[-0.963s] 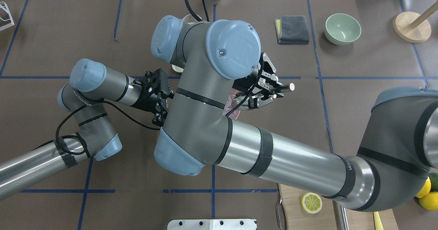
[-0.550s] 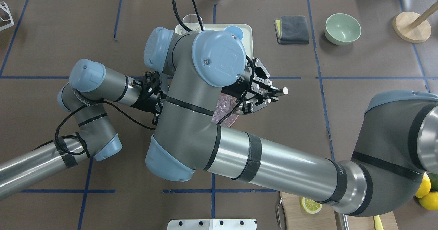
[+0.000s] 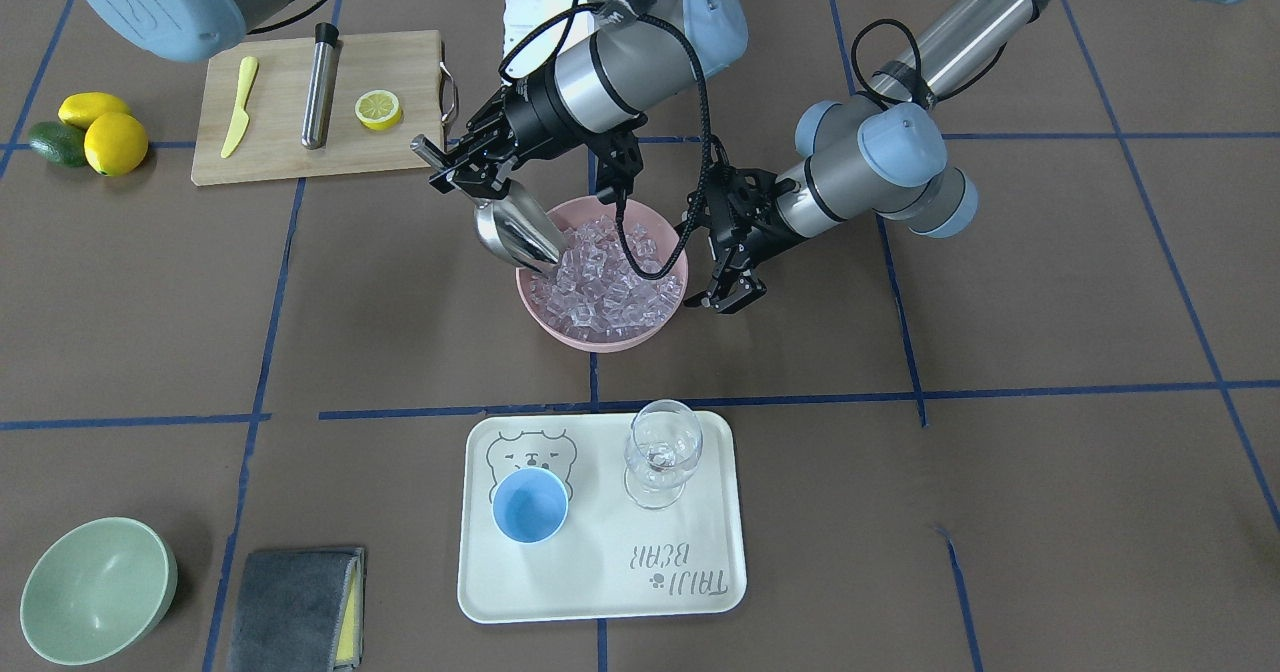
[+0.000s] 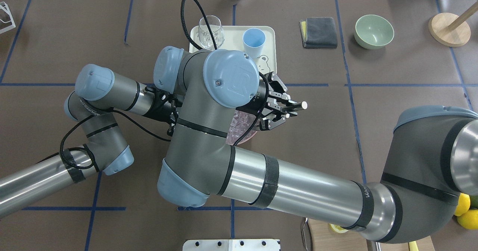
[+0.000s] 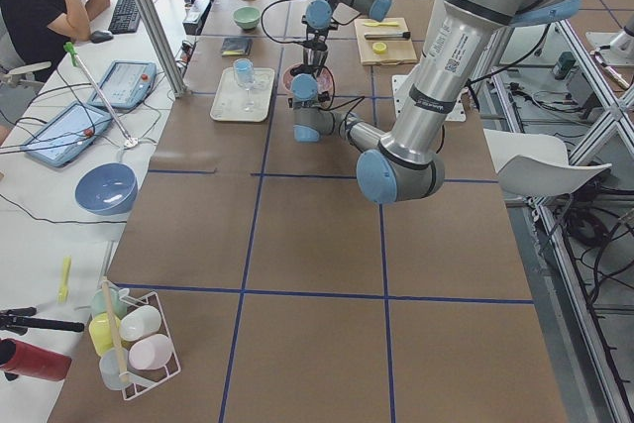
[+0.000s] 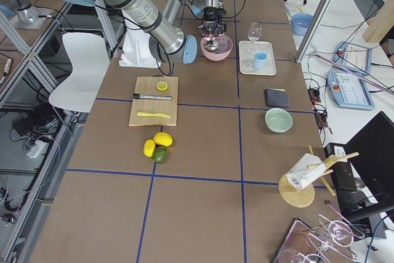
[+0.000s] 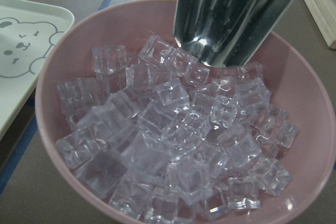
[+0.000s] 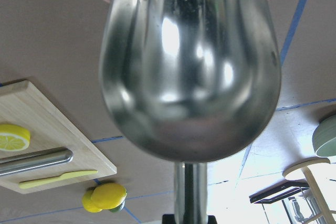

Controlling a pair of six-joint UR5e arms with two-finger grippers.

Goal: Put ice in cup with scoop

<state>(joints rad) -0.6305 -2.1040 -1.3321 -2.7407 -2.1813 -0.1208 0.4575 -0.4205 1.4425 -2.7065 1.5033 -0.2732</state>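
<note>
Ice (image 3: 605, 272) fills the pink bowl (image 3: 600, 342), and the steel scoop (image 3: 515, 227) dips its open mouth into the pile at the rim on the robot's right. The right hand (image 3: 468, 172) pinches the rod handle, whose long axis slants up and back toward the robot's right. The left hand (image 3: 730, 297) hangs spread and empty just beside the opposite rim. The light-blue cup (image 3: 530, 505) stands on the tray (image 3: 600, 592), beyond the bowl from the robot, on the right arm's side, beside 1 wine glass (image 3: 660, 452).

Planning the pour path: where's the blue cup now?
Front-facing view: the cup sits on the tray, left of the wine glass, below the pink bowl.
</note>
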